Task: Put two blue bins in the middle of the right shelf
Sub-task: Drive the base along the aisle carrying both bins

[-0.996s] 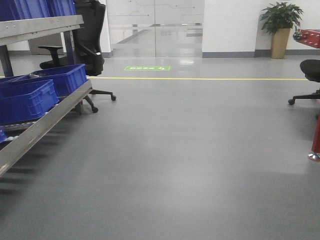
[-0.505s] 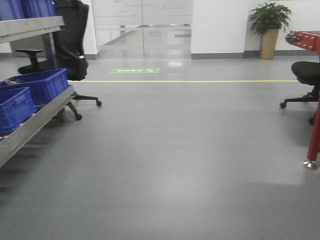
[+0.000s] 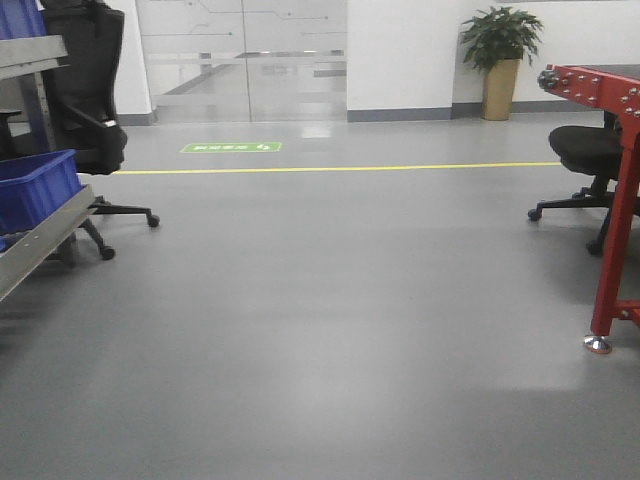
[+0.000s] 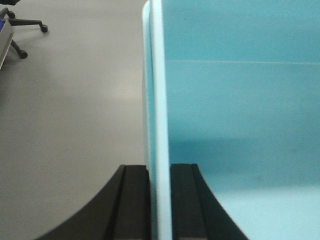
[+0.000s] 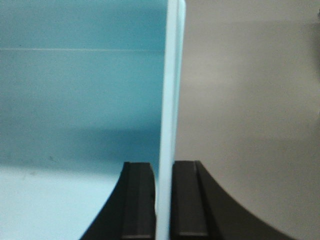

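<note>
Left tool (image 4: 159,200) clamped on the left wall of a pale sky-blue bin (image 4: 240,100), black fingers (image 4: 134,200) either side of the thickened rim — right tool (image 5: 163,200) likewise gripping the opposite wall of the pale blue bin (image 5: 80,100), held above grey floor (image 3: 340,300). Seen ahead: a dark blue bin (image 3: 35,188) on a steel rack (image 3: 40,245) at left, black office chair (image 3: 85,90) behind, red-framed surface (image 3: 615,200) at right.
</note>
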`<state>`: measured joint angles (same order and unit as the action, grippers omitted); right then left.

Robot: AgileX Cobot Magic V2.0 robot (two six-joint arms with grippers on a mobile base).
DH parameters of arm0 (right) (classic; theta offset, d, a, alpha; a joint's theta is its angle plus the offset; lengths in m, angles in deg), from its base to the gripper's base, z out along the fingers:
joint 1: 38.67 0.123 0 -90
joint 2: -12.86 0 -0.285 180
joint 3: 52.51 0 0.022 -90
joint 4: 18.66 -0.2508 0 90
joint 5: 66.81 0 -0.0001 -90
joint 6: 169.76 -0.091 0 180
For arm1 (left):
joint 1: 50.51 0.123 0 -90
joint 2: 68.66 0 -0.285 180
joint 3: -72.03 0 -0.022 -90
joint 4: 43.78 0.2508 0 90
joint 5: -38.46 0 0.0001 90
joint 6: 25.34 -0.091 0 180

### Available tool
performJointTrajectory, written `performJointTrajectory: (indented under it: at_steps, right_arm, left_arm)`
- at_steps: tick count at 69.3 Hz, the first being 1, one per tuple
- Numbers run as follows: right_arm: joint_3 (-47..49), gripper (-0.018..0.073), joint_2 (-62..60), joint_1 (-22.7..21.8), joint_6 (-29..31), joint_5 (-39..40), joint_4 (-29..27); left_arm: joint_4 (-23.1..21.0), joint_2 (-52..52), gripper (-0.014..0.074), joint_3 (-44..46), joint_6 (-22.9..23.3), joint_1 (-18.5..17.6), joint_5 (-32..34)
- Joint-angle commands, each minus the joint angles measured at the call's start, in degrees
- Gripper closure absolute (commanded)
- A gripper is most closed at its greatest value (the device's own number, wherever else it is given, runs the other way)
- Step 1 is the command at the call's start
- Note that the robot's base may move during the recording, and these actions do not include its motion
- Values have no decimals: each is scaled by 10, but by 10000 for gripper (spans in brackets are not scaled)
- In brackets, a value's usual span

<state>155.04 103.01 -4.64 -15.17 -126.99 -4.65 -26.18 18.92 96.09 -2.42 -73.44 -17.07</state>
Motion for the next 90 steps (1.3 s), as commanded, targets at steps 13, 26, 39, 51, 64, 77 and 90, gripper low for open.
performJointTrajectory:
  at_steps: [13,26,39,51,64,77,90]
  right_arm:
    - [11,721,-9,5,1,66,-40]
    - [11,721,-9,5,1,66,-40]
    - [11,721,-9,5,1,66,-40]
    - [11,721,-9,5,1,66,-40]
    - [11,721,-9,5,1,66,-40]
    - [11,721,-9,5,1,66,-40]
    - [11,721,-9,5,1,66,-40]
  left_arm:
    - [-28,-8,707,9,-1,-7,61]
    - [-28,-8,707,9,-1,-7,61]
    - [-28,-7,707,9,-1,-7,61]
    - [-28,-7,707,9,-1,-7,61]
    - [-28,-7,707,9,-1,-7,61]
    - [-28,-7,707,9,-1,-7,61]
    - [-28,-7,707,9,-1,-7,61]
